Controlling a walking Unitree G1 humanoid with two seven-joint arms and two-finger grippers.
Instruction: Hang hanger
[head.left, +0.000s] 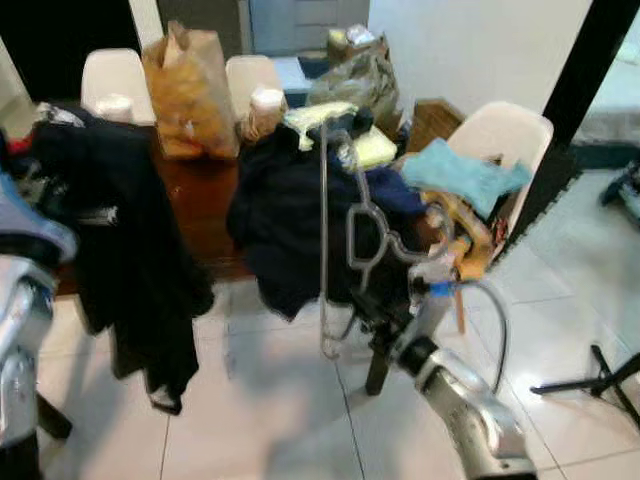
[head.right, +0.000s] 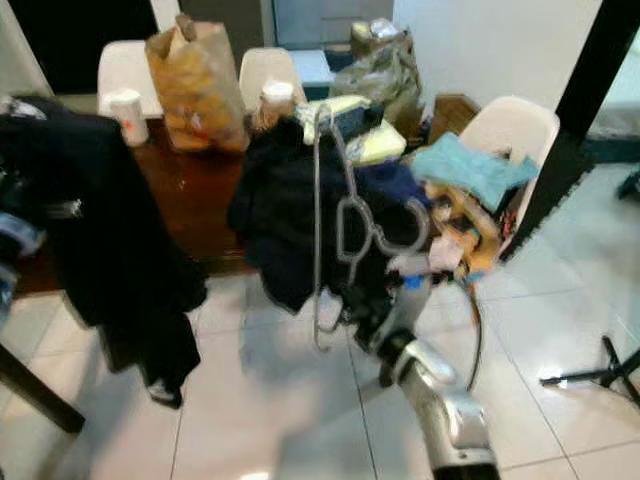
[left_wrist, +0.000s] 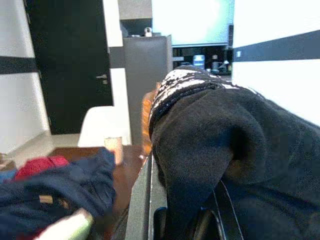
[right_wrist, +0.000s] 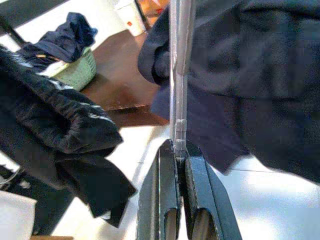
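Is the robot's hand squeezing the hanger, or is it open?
Squeezing. In the right wrist view the right gripper has both black fingers pressed together on the hanger, which stands up in front of dark clothes.

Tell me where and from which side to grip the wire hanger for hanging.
Grip the hanger on its sloping shoulder arm, from the near side, as the right tool does now, shut on it. The wire there is thin enough to pinch between the fingers, and this probably leaves the curved wire end free for hooking.
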